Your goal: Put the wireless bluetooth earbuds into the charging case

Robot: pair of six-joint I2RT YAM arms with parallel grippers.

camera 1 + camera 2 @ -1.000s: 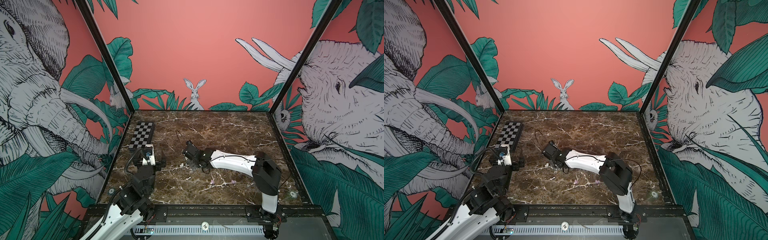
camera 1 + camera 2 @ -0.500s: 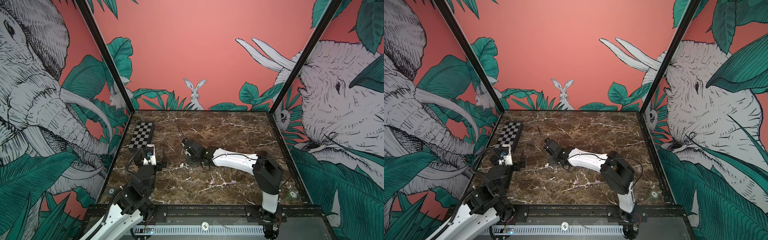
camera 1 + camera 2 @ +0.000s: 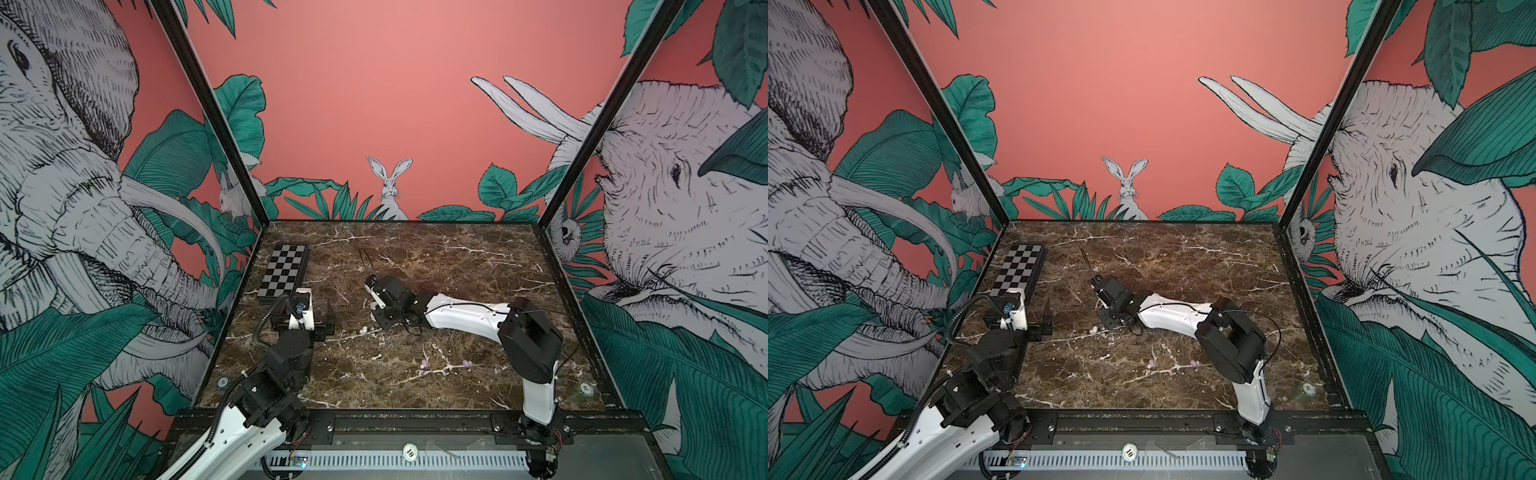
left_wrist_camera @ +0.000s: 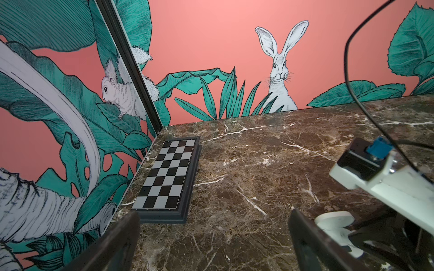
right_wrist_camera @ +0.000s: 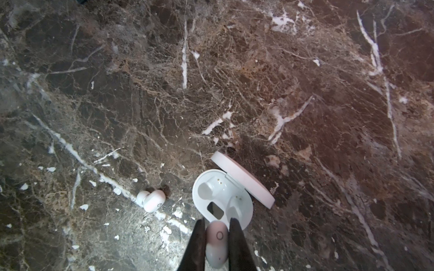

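Observation:
In the right wrist view the white charging case [image 5: 223,199] lies open on the marble, its lid [image 5: 244,178] tipped back and both sockets empty. My right gripper [image 5: 217,223] hovers at the case's near rim, shut on a white earbud [image 5: 217,241]. Another white earbud [image 5: 151,199] lies loose beside the case and shows in both top views [image 3: 364,331] [image 3: 1094,330]. Two lilac earbuds [image 3: 424,364] [image 3: 466,364] rest nearer the front. In a top view my right gripper [image 3: 383,318] hides most of the case. My left gripper [image 4: 213,225] [image 3: 305,328] stands open and empty at the left.
A checkerboard [image 3: 284,272] [image 4: 169,173] lies at the back left beside the left wall. The right arm [image 3: 465,320] stretches low across the table's middle, with its loose black cable [image 3: 365,259] rising behind the wrist. Printed walls close in three sides.
The right wrist has shifted slightly towards the back left and re-angled with the earbud still held. The left arm has not moved.

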